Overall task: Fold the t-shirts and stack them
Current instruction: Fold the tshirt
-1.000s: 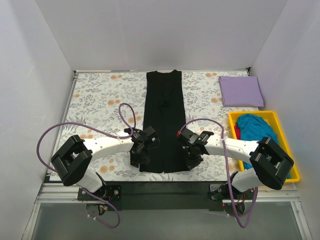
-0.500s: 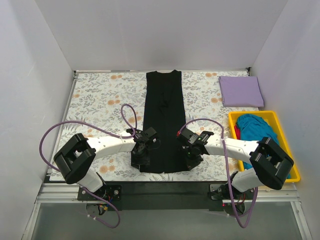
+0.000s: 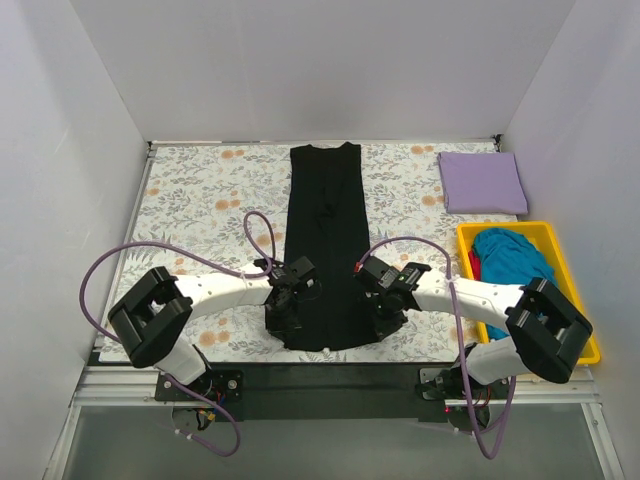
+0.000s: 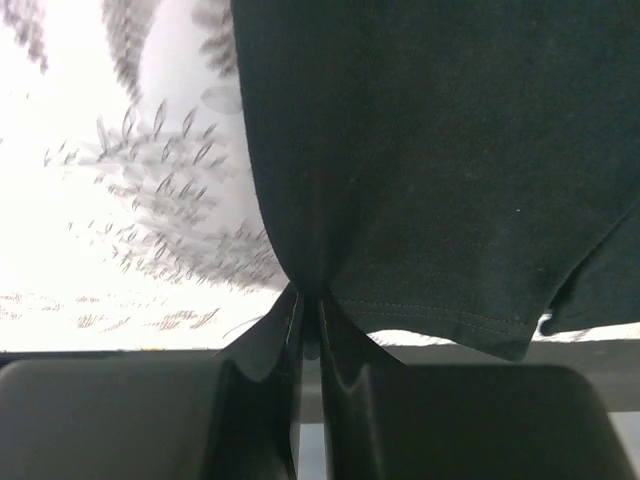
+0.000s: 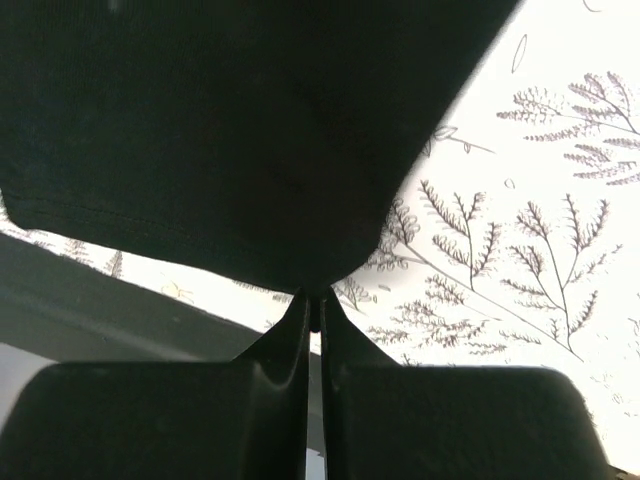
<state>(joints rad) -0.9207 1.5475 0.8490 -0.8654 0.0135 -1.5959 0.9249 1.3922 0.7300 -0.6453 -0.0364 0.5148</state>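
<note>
Where a floral-print cloth [image 3: 200,190] covers the tabletop, a black t-shirt [image 3: 325,220] lies folded into a long narrow strip. In the overhead view it runs from 12 o'clock down to 6 o'clock through the middle.

The left fingers [image 4: 265,350] are pressed together on the hem's corner at about 7 o'clock, with cloth gathered into a pucker between them. The right fingers [image 5: 340,345] pinch the opposite hem corner at about 5 o'clock in the same way.

A lavender t-shirt [image 3: 482,182], folded flat, sits at 2 o'clock. A teal t-shirt [image 3: 510,255] lies crumpled in a yellow tray [image 3: 466,238] at 3 o'clock (a sliver of red or pink cloth shows beside it).

The black shirt looks light, thin and limp, so it will likely sag and drape between the two holds. The two hem corners seem the right places to grip for carrying the near end evenly toward the collar.
</note>
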